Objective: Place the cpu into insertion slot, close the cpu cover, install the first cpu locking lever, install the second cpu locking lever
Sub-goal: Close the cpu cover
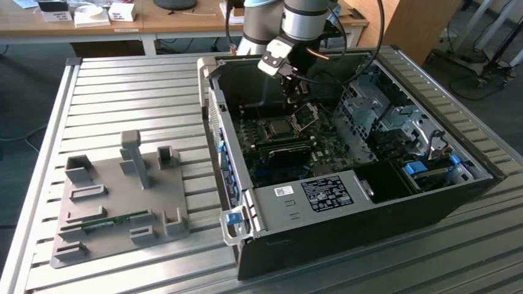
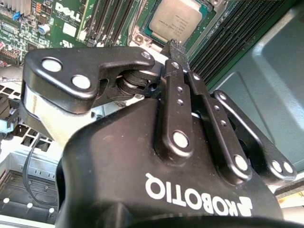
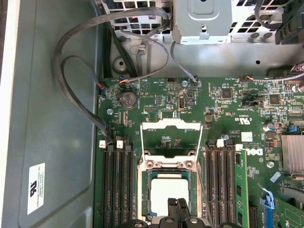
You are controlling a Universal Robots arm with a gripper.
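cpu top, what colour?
Silver-grey metal. The cpu shows best in the second wrist view.

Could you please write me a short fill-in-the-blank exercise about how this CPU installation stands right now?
1. The cpu lies in the insertion slot on the ___ circuit board.
2. The cpu cover stands ___ rather than closed.
3. The gripper hangs directly over the ___.
Missing words: green; open; cpu.
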